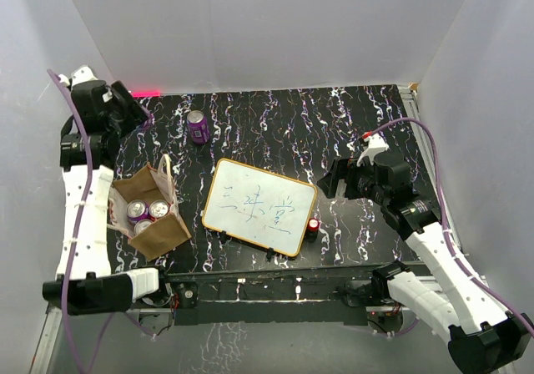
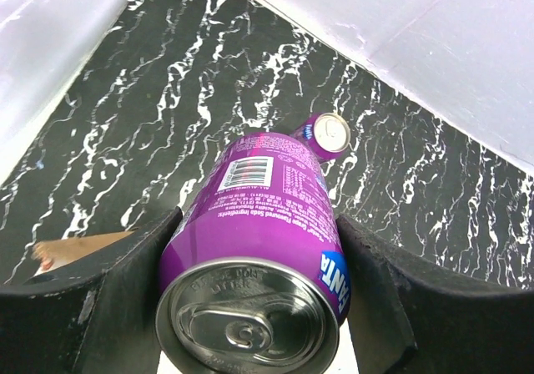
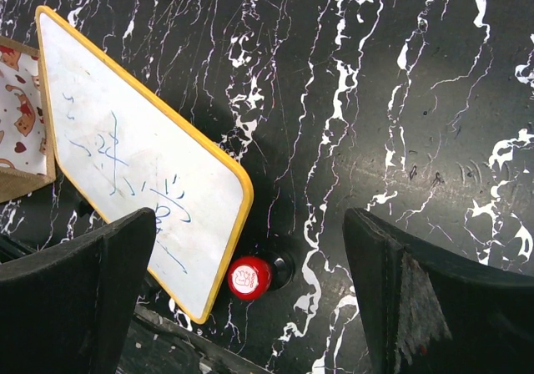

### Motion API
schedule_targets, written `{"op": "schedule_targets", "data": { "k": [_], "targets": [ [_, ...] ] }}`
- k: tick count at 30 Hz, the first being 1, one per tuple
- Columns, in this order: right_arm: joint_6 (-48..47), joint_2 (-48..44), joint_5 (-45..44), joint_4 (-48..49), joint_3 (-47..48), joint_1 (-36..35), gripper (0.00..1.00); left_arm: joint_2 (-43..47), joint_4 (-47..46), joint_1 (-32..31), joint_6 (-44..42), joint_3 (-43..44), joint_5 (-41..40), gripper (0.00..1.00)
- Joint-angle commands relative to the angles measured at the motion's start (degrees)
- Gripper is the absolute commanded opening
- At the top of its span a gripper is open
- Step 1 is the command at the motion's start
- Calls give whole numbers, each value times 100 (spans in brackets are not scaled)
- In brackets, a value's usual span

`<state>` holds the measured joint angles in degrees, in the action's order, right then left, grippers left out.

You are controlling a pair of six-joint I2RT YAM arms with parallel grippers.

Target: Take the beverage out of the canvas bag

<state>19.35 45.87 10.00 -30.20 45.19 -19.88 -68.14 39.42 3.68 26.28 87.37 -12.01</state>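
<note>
The tan canvas bag (image 1: 158,236) stands at the near left with cream handles. Three purple cans (image 1: 148,213) sit inside it. My left gripper (image 1: 132,117) is at the far left, raised beyond the bag, and is shut on a purple Fanta can (image 2: 263,224); its fingers (image 2: 125,274) press both sides of the can. Another purple can (image 1: 198,126) stands on the table at the back, also in the left wrist view (image 2: 324,132). My right gripper (image 1: 332,178) is open and empty (image 3: 250,257) above the table to the right of the whiteboard.
A white board with a yellow-wood frame (image 1: 259,207) lies mid-table, also in the right wrist view (image 3: 133,174). A small red-capped bottle (image 1: 313,224) stands by its right corner (image 3: 250,276). A corner of the bag (image 3: 17,182) shows there. White walls enclose the table.
</note>
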Motion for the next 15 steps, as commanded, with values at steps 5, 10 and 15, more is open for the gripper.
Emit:
{"op": "schedule_targets", "data": {
  "k": [5,10,15],
  "targets": [
    [-74,-98,-145,68,146,-30,98,-1350,-328,31,-326,842,453,0],
    [-74,-80,-142,75,139,-27,98,-2112,-417,31,-697,885,480,0],
    [-78,-70,-147,98,132,-24,98,-2982,-461,35,-766,1092,904,0]
  ]
}}
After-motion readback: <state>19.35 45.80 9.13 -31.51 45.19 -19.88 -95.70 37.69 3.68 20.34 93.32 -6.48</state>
